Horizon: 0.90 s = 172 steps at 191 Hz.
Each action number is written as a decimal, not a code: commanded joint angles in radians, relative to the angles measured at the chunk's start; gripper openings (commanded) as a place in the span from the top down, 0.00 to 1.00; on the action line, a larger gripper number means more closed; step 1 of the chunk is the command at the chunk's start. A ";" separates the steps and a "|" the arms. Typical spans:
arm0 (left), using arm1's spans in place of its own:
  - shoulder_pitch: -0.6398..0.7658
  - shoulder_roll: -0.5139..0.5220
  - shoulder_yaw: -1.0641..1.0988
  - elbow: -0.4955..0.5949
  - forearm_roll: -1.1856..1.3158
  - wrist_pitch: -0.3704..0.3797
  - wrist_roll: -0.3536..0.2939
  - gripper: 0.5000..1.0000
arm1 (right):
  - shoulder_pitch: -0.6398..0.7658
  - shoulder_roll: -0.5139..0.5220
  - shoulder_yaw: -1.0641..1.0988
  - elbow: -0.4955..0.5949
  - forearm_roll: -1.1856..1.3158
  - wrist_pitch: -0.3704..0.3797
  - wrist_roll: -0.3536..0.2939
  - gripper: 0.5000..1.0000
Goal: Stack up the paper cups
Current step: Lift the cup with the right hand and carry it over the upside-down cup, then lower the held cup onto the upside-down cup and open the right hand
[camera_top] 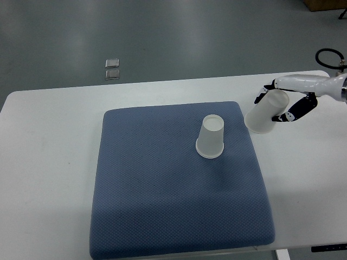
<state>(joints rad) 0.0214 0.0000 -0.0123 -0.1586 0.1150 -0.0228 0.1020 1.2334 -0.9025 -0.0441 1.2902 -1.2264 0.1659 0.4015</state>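
Observation:
A translucent white cup [211, 137] stands upside down on the blue mat [162, 206], right of its centre. My right hand [286, 101] comes in from the right edge and is shut on a second translucent cup [264, 112]. It holds that cup tilted, mouth down and to the left, above the table just past the mat's top right corner. The held cup is up and to the right of the standing cup, apart from it. The left arm does not show.
The white table [49, 162] carries the mat. Two small clear square objects [112, 69] lie on the grey floor beyond the table's far edge. A black cable [329, 56] loops at the far right.

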 commanded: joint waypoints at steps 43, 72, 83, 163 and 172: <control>0.000 0.000 0.000 0.001 0.000 0.000 -0.001 0.00 | 0.147 0.126 0.012 0.003 0.050 0.170 -0.004 0.74; 0.000 0.000 0.000 0.001 0.000 0.000 0.001 0.00 | 0.149 0.163 0.012 0.003 0.050 0.199 -0.044 0.73; 0.000 0.000 0.000 0.001 0.000 0.000 0.001 0.00 | 0.149 0.178 0.012 0.003 0.050 0.202 -0.049 0.73; 0.000 0.000 0.000 -0.001 0.000 0.000 -0.001 0.00 | 0.135 0.203 0.010 -0.037 0.042 0.191 -0.067 0.71; 0.000 0.000 0.000 -0.001 0.000 0.000 0.001 0.00 | 0.133 0.205 0.010 -0.037 0.042 0.191 -0.069 0.70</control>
<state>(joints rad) 0.0214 0.0000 -0.0123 -0.1588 0.1150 -0.0232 0.1026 1.3687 -0.6992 -0.0320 1.2570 -1.1839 0.3577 0.3341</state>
